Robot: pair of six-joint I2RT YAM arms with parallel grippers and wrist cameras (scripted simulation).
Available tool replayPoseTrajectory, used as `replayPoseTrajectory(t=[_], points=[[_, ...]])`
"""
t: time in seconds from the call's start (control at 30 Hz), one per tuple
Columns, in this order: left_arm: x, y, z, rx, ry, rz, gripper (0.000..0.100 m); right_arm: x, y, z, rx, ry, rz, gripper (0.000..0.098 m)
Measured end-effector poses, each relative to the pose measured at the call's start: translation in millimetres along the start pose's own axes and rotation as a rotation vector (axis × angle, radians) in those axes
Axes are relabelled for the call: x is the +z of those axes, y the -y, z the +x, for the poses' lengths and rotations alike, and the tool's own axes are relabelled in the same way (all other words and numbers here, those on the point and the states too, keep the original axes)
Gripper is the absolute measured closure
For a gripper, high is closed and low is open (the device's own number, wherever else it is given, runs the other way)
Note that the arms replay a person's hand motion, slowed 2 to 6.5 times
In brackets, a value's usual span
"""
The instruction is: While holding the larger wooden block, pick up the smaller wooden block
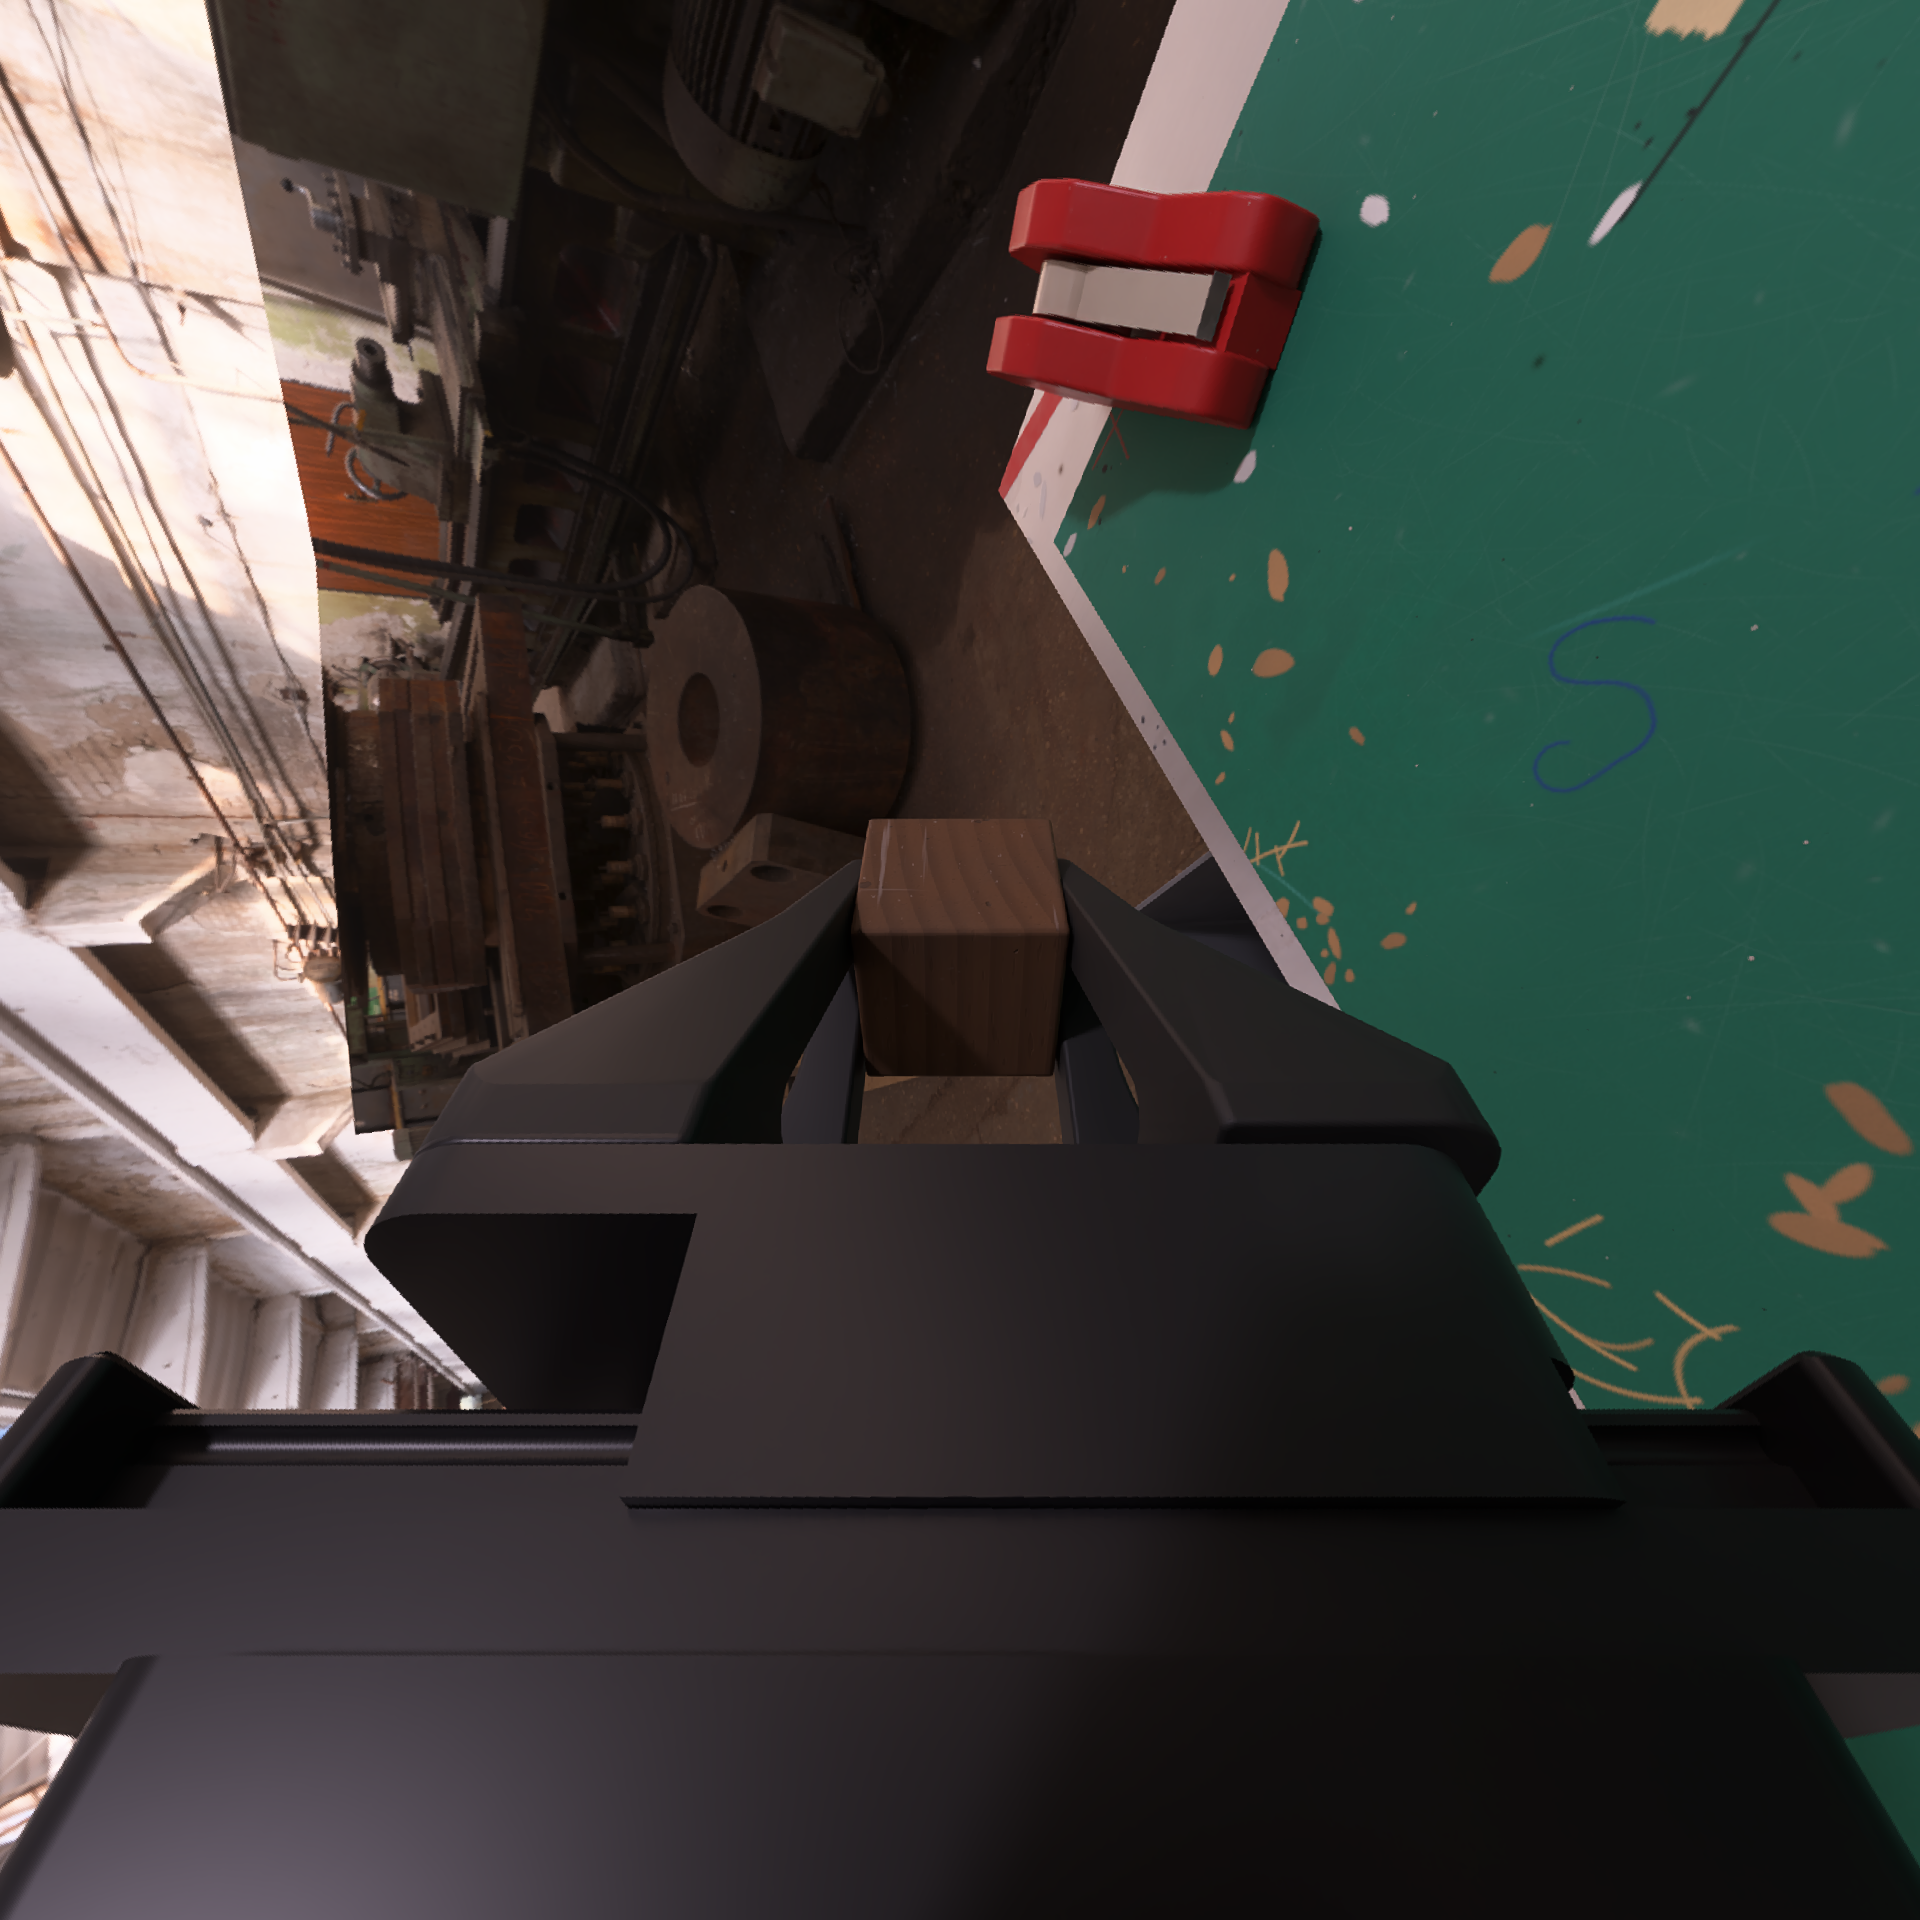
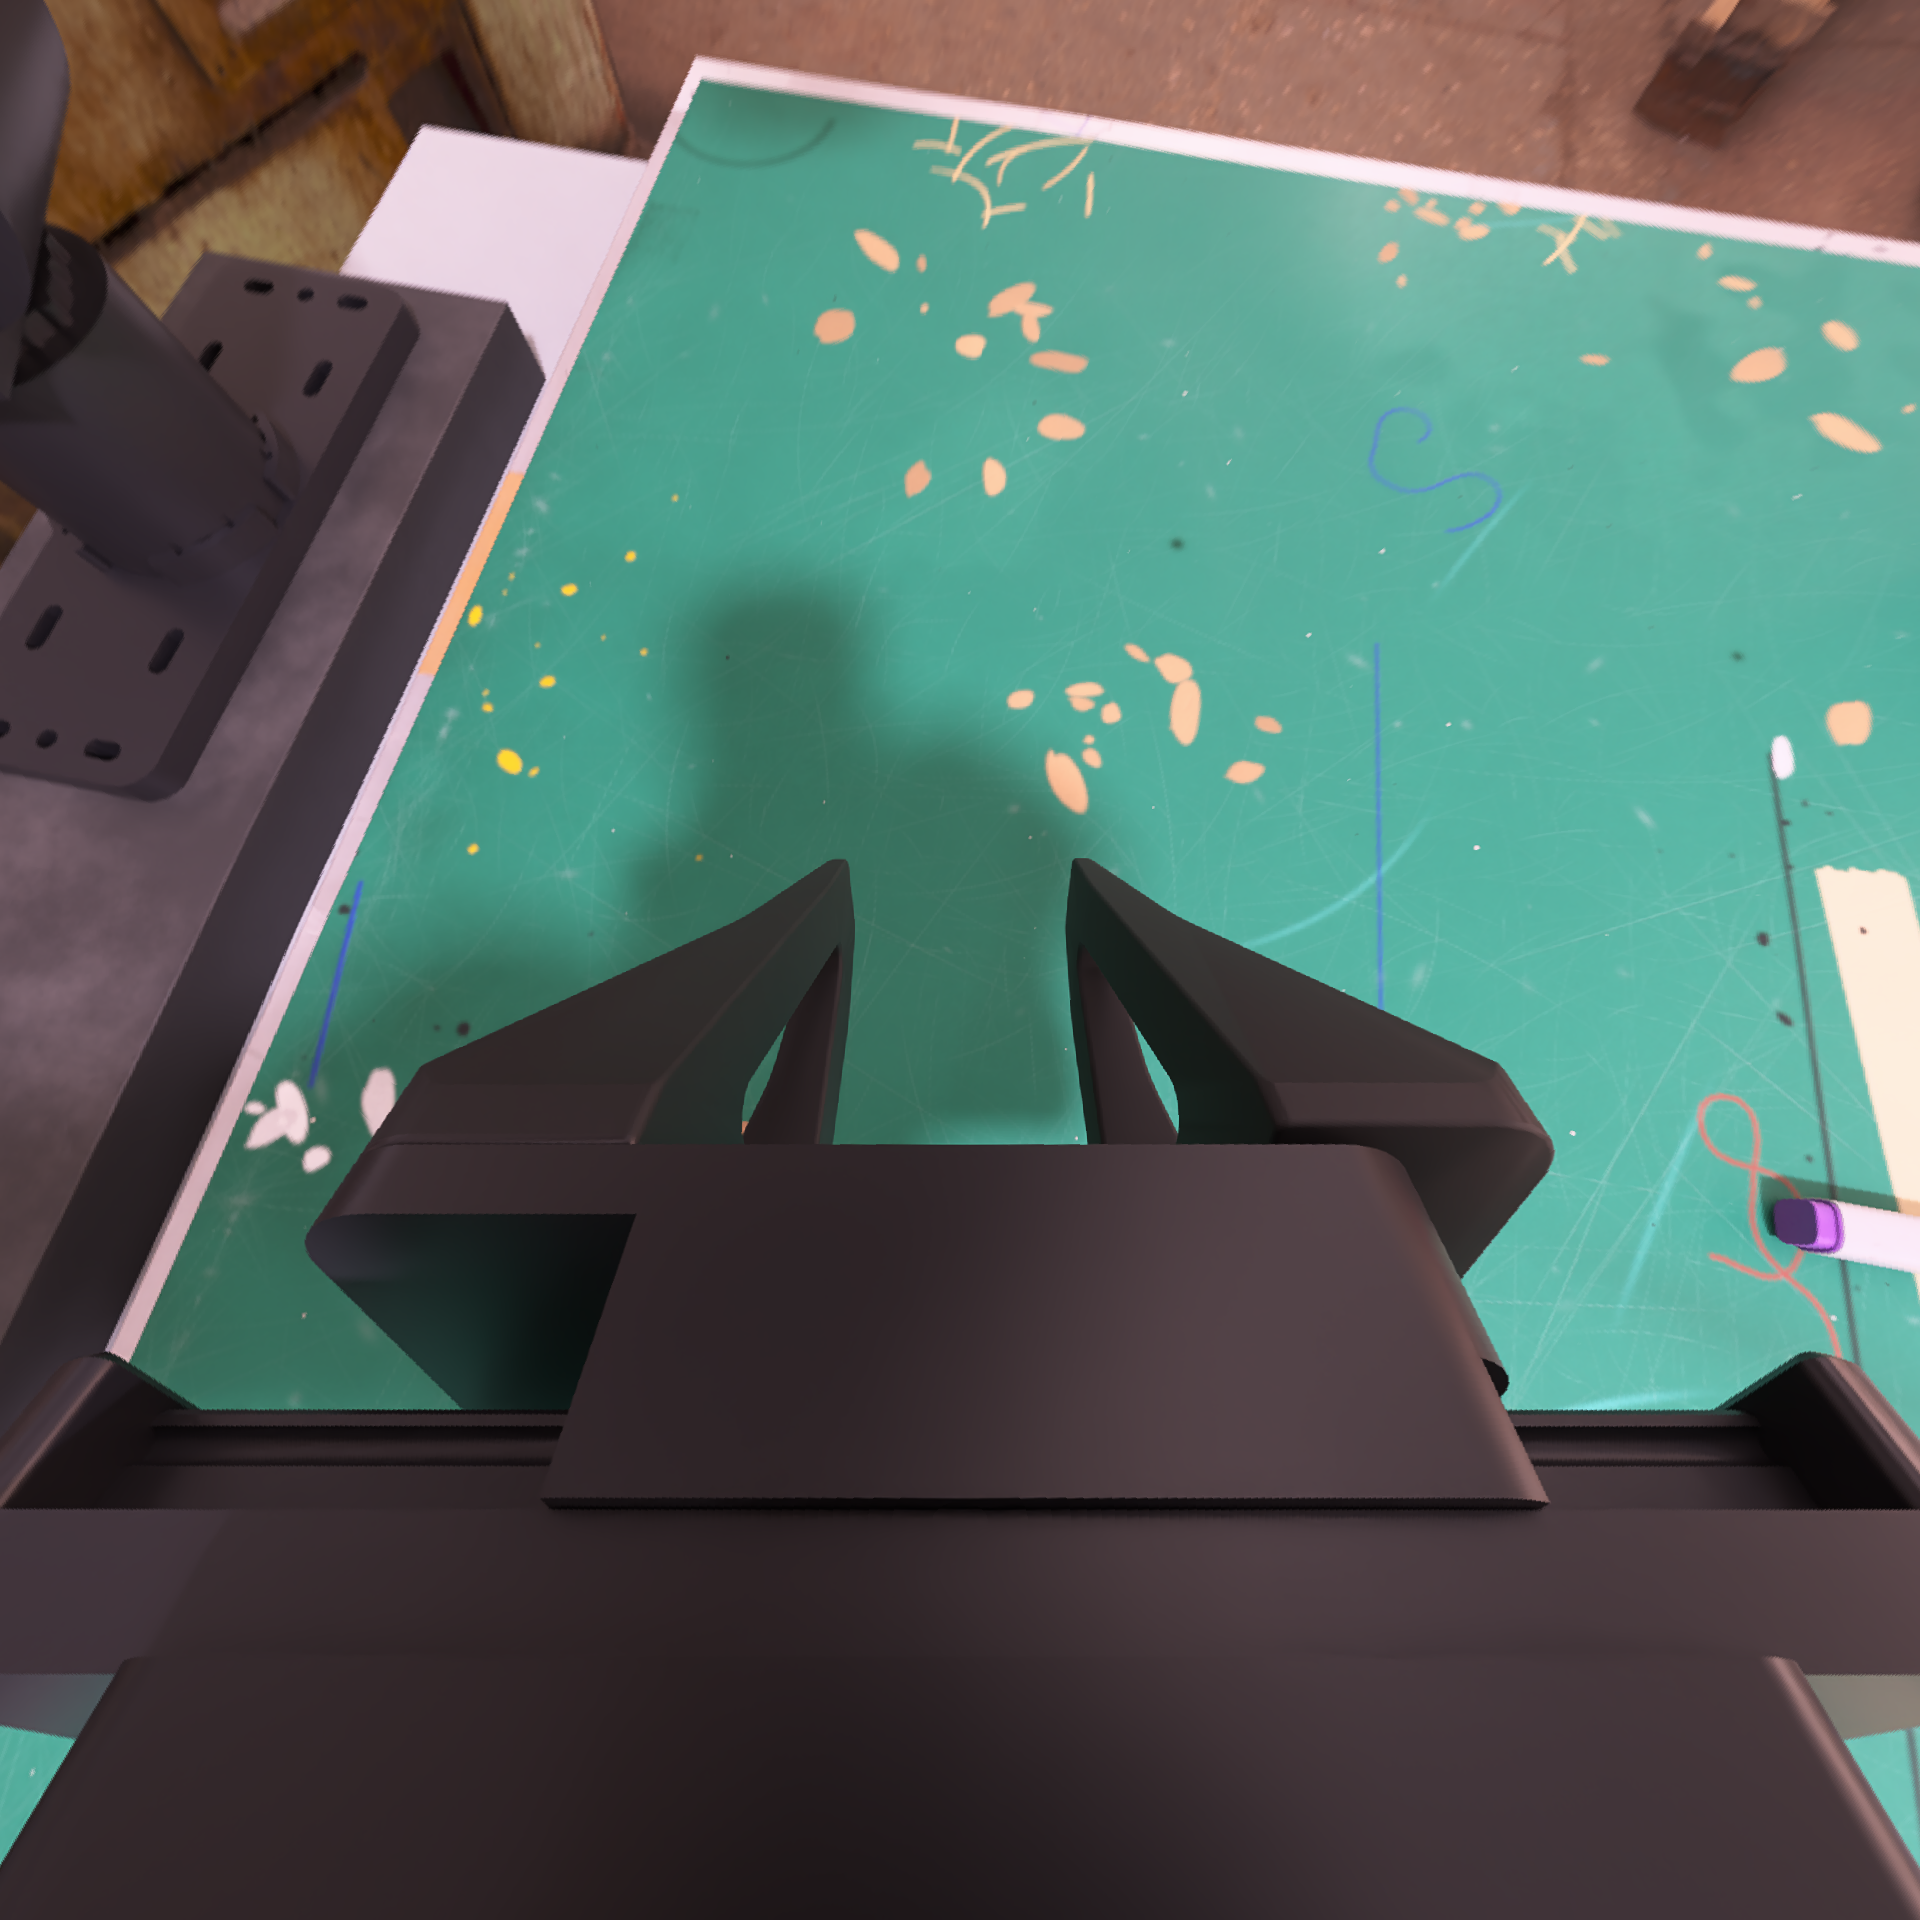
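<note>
Sharp, evenly lit views; the hand (image 2: 961,883) casts a soft shadow on the green mat (image 2: 1247,582)

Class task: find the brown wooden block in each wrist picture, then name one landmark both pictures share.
Left wrist view: brown wooden block at centre, clamped between the left gripper's fingers.
Right wrist view: not in it.
Shared landmark: blue S-shaped scribble on the green mat.

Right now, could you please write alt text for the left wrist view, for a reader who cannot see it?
The left gripper holds a brown wooden block clamped between its black fingers, lifted clear of the table. Beside it lies the green mat, with a red clamp-shaped object at its edge and a cluttered workshop behind.
</note>
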State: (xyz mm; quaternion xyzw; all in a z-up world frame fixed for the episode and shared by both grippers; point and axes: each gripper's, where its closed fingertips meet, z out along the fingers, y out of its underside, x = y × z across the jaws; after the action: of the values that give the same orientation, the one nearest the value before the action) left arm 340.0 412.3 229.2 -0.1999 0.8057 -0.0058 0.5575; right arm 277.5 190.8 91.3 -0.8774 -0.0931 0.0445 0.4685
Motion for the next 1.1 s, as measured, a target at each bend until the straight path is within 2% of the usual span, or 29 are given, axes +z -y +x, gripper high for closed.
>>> replayPoseTrajectory(t=[0.07,0.17,0.3,0.4,0.5,0.73,0.97,1.1], points=[[0.1,0.9,0.4,0.001,-0.001,0.002,0.073,-3.7,3.0,-1.8,0.007,-0.024,0.034,0.0619],[0.0,4.4,1.2,0.003,-0.003,0.012,0.073,-13.0,5.9,-7.4,0.028,-0.072,0.075,0.0547],[0.3,10.2,2.4,0.000,0.000,0.028,0.073,-20.3,6.8,-11.3,0.043,-0.144,0.070,0.0492],[1.1,15.0,2.7,-0.006,0.008,0.042,0.073,-19.8,0.4,-14.9,0.064,-0.186,0.019,0.0484],[2.0,19.4,1.9,-0.016,0.022,0.051,0.073,-14.4,-13.9,-21.2,0.108,-0.201,-0.069,0.0453],[3.4,26.5,-3.5,-0.059,0.064,0.051,0.073,2.5,-51.1,-40.4,0.196,-0.167,-0.271,0.0397],[3.8,31.1,-7.4,-0.101,0.093,0.056,0.073,5.1,-74.5,-46.2,0.228,-0.186,-0.352,0.0388],[3.9,33.5,-8.6,-0.117,0.107,0.060,0.073,4.9,-82.0,-46.3,0.233,-0.197,-0.370,0.0459]])
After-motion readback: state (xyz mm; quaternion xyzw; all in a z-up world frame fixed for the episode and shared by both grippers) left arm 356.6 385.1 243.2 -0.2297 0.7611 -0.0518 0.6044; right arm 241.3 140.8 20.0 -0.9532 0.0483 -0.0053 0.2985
